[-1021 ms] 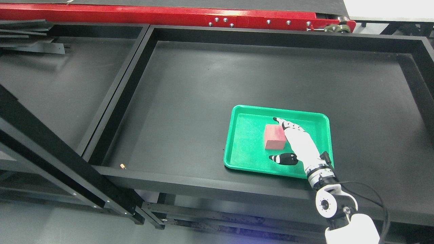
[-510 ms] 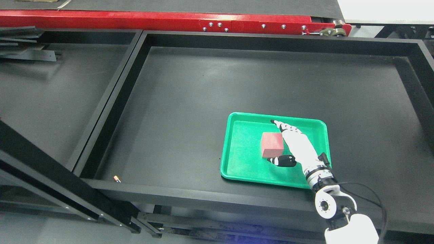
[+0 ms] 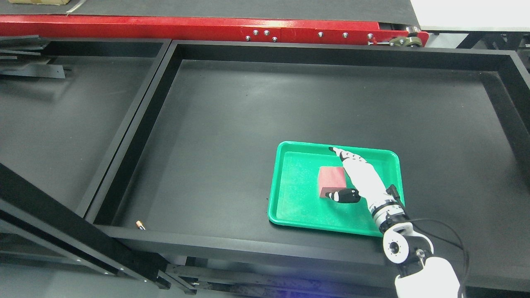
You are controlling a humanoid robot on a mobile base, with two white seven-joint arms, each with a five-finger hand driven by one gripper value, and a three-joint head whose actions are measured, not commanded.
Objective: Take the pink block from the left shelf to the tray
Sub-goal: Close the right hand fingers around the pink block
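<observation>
- The tray (image 3: 290,207) looks like green plastic with a finely grained floor.
- The block (image 3: 331,178) is matt pink, foam-like.
- The shelf (image 3: 248,107) is matt black, faintly scuffed.
- The beam (image 3: 165,27) is glossy red painted metal with bolts.
- The right hand (image 3: 358,180) is a smooth white shell with black fingertips.

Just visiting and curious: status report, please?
Right hand open beside pink block, thumb at its near edge. Block sits in green tray. Left hand out of view. Nothing in the way.

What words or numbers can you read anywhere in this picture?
None. The pink block, the green tray, the red rail and the right hand show no print that can be read.
</observation>
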